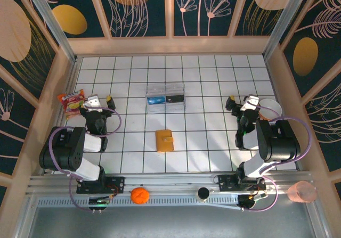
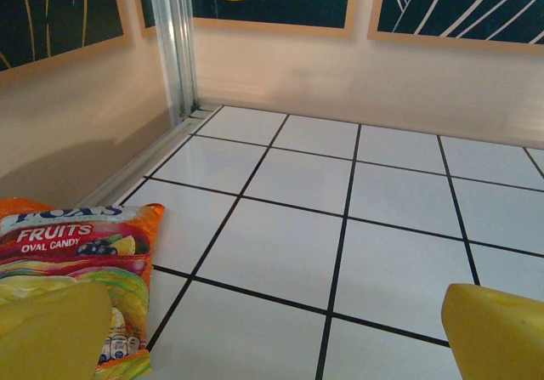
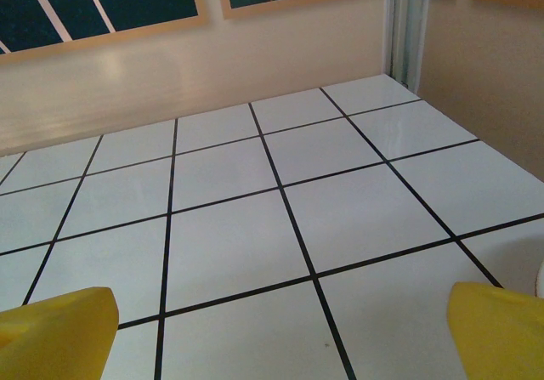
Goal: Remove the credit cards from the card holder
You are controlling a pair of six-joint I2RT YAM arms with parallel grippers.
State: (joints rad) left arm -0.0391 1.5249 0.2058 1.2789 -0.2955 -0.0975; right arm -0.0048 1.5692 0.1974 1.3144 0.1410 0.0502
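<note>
Card holder: your card holder (image 1: pixel 164 140) lies folded shut on the counter (image 1: pixel 213 83), between the two arms.
Credit cards: none lie out (presumably all inside).
Left pincer (image 2: pixel 274 333): released, grasping nothing, beside the candy bag (image 2: pixel 81 257).
Right pincer (image 3: pixel 272 333): released, over bare tiles.
Progress: by my judgement nothing is done; you have the reaching, the opening and every card left.
</note>
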